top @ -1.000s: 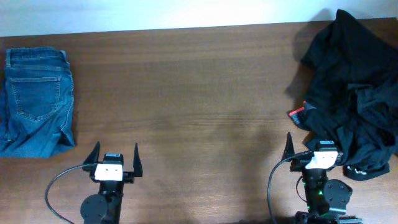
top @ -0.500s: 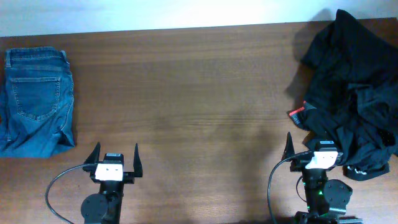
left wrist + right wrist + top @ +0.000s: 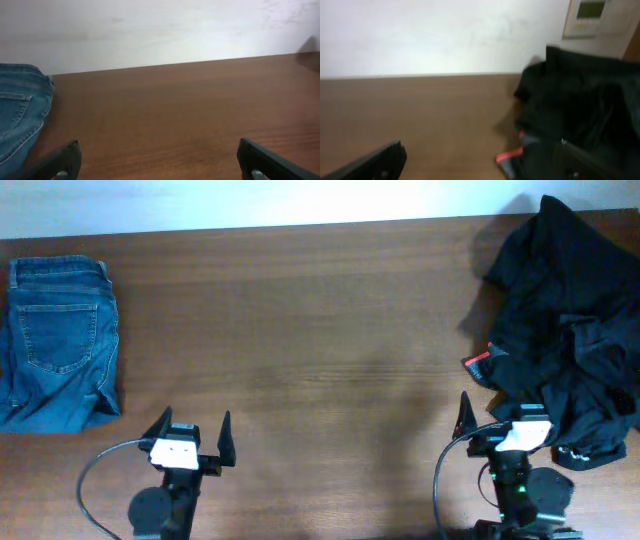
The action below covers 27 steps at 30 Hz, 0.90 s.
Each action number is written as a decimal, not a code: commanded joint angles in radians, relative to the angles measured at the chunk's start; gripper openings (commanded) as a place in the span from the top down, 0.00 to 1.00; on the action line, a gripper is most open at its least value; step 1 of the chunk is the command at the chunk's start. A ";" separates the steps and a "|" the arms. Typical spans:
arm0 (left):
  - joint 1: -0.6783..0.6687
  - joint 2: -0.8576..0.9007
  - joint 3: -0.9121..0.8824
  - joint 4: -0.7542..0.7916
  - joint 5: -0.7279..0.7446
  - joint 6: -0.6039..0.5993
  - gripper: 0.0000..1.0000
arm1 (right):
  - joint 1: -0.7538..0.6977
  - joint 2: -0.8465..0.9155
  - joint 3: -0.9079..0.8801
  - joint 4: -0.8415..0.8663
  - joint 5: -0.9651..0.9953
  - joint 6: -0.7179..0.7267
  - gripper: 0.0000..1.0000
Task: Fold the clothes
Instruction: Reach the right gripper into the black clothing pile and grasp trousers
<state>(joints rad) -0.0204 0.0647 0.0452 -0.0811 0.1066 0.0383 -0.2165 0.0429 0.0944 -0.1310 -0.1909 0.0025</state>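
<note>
Clothes (image 3: 570,320): 1 crumpled black heap, dumped at the far right corner of the tabletop (image 3: 320,330) and trailing down the right edge toward the near edge. Nothing is spread or sorted. A grey waistband with red edging (image 3: 478,364) sticks out on the heap's left side, so at least 2 garments are judged to be tangled together.

Jeans (image 3: 60,330): folded flat against the left edge, back pocket up, well apart from the heap. They are judged to be parked out of the way, not part of the job.

The middle of the tabletop is left bare between the 2 piles, presumably as the folding area.

Left gripper (image 3: 192,423): at the near edge, left of centre, jaws spread wide, nothing held, only bare wood ahead of it.

Right gripper (image 3: 497,412): at the near edge just beside the heap's lower end, jaws spread wide, nothing seen between them. Its right finger is lost against the black cloth, so contact cannot be told.

Both are judged to be held well above the table and open as a ready pose. Folding is not yet started. The right arm is placed best for pulling 1 garment out toward the centre
</note>
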 commanded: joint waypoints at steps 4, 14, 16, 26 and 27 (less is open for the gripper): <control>0.003 0.363 0.288 0.006 0.072 -0.034 0.01 | -0.006 0.289 0.386 -0.178 -0.036 0.037 0.01; 0.003 1.057 0.854 -0.248 0.180 -0.008 0.01 | -0.007 1.005 1.112 -0.737 -0.072 0.035 0.01; 0.003 1.189 0.957 -0.326 0.212 -0.008 0.01 | -0.007 1.132 1.210 -0.773 -0.141 0.036 0.01; 0.002 1.389 0.983 -0.273 0.431 -0.008 0.01 | -0.179 1.392 1.233 -0.776 0.018 0.363 0.01; 0.001 1.389 0.983 -0.270 0.417 -0.008 0.01 | -0.221 1.396 1.233 -0.761 0.019 0.387 0.01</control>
<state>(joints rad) -0.0196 1.4509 1.0092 -0.3614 0.5030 0.0181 -0.3546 1.4357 1.3090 -0.9108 -0.2451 0.2417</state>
